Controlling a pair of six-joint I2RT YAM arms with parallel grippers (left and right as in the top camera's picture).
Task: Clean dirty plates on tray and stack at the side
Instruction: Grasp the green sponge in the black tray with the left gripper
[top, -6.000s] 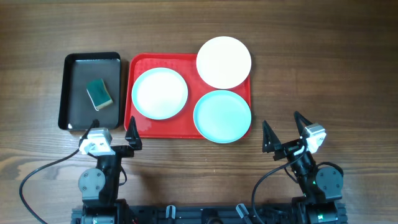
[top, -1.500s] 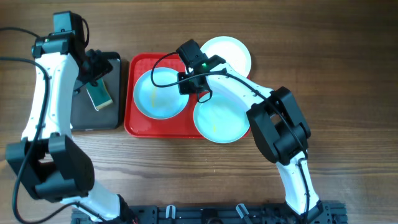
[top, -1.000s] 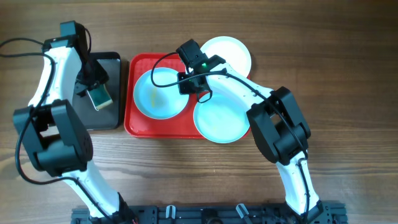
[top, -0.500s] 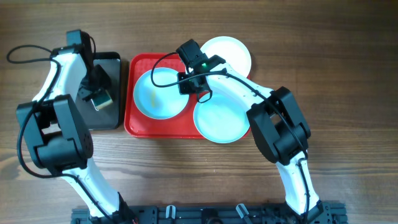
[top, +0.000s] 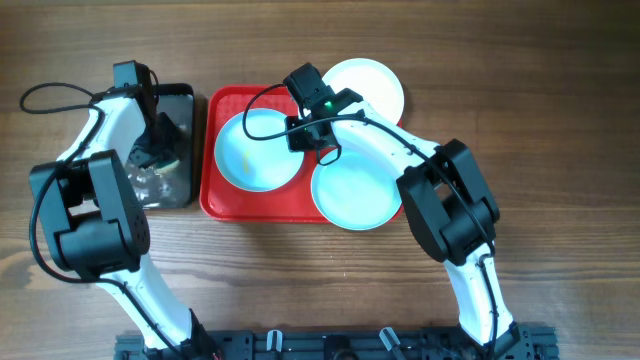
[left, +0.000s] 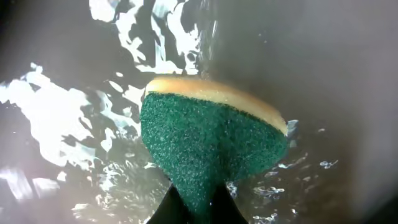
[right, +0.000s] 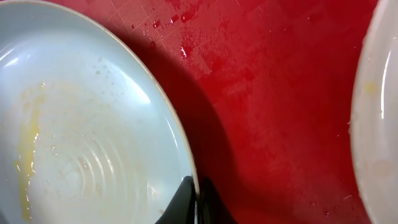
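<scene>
**Sponge in my left jaws, dirty plate directly to its right**

My left gripper (left: 194, 208) is clamped on the green-faced sponge (left: 211, 146), pinching one end so that its length runs out ahead of the fingers, over the wet floor of the black tray (top: 185, 190). From there the yellow-smeared plate (top: 250, 158) lies straight to the right, past the black tray's wall and the rim of the red tray (top: 222, 205) just beside it. I judge the sponge must lift and cross that way. At that plate's far right edge my right gripper (right: 196, 200) is pinched tight on the rim, so the left arm is the one free to wipe. Beyond sit the second aqua plate (top: 350, 195), overhanging the tray's right side, and the cream plate (top: 372, 85) at its far corner.
</scene>
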